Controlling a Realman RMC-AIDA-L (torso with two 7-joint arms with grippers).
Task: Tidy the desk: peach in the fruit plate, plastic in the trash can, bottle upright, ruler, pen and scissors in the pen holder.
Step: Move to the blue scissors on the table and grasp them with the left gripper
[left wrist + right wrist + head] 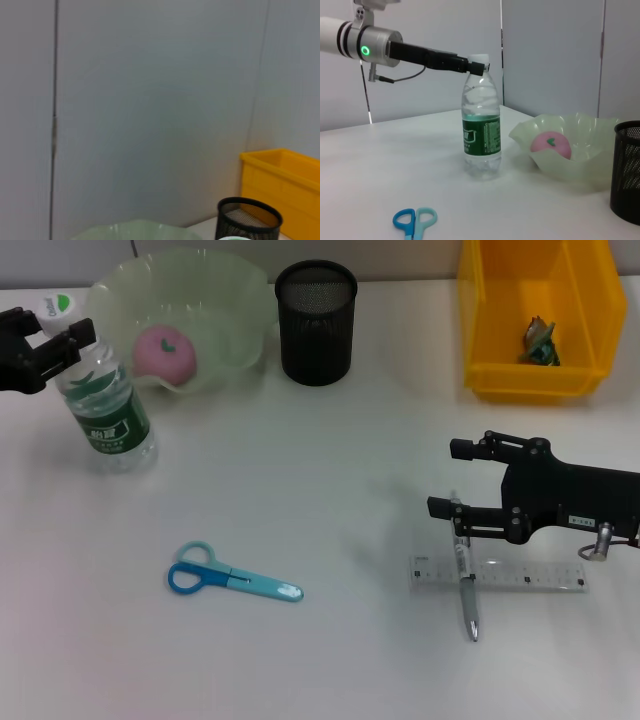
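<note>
At the upper left of the head view, the left end effector (62,340) has its black fingers closed around the neck of a clear plastic bottle (108,405) with a green label, which stands upright on the smooth white desk (330,490). Just beside it, a wavy-rimmed translucent green plate (215,315) holds a pink peach (165,352). A black mesh pen holder (316,322) stands right of the plate, and a yellow plastic bin (535,320) sits at the upper right. At lower right, the right end effector (449,478) hangs spread open above a grey pen (466,600) lying across a clear ruler (497,576). Blue-handled scissors (232,580) lie flat at lower centre, well apart from both.
</note>
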